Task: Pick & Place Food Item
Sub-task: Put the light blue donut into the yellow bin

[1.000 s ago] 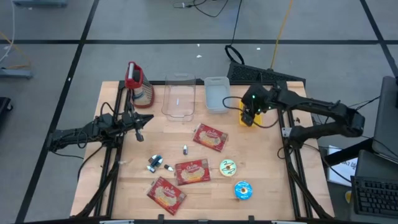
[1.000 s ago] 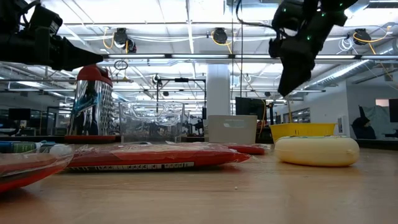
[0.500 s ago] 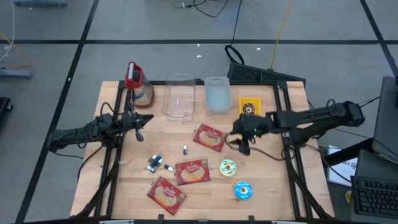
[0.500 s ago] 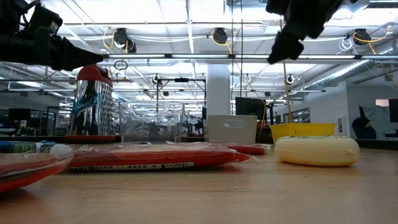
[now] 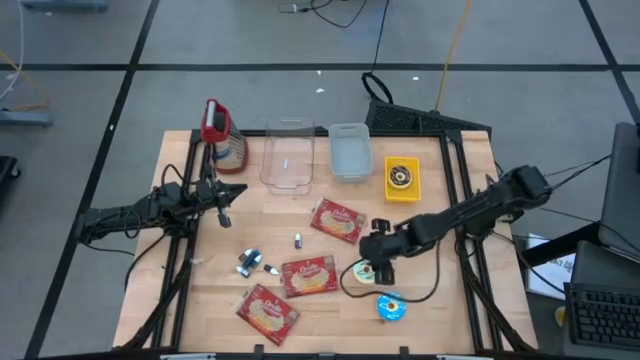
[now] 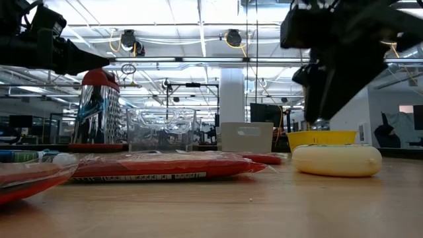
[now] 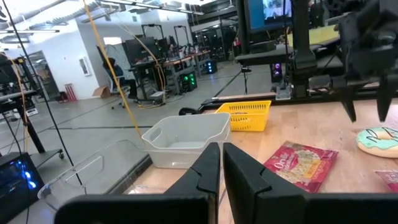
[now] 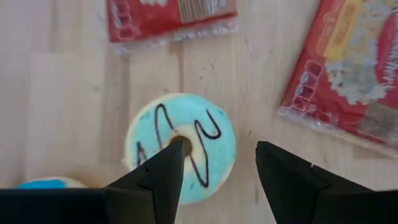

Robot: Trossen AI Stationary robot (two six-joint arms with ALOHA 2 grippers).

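Right hand above a pale-blue doughnut.
Its fingers stand released over the doughnut; the left hand waits clenched, empty, near the grater.

Right gripper spread above a pale-blue frosted donut

The camera looks straight down on the light wooden table. The donut has dark squiggly icing lines across its frosting; one dark finger covers part of it near the hole, and the other finger is over bare wood just beside its rim. A red snack packet lies near one side of the donut, another red packet further off. A sliver of a second blue donut shows at the frame edge.
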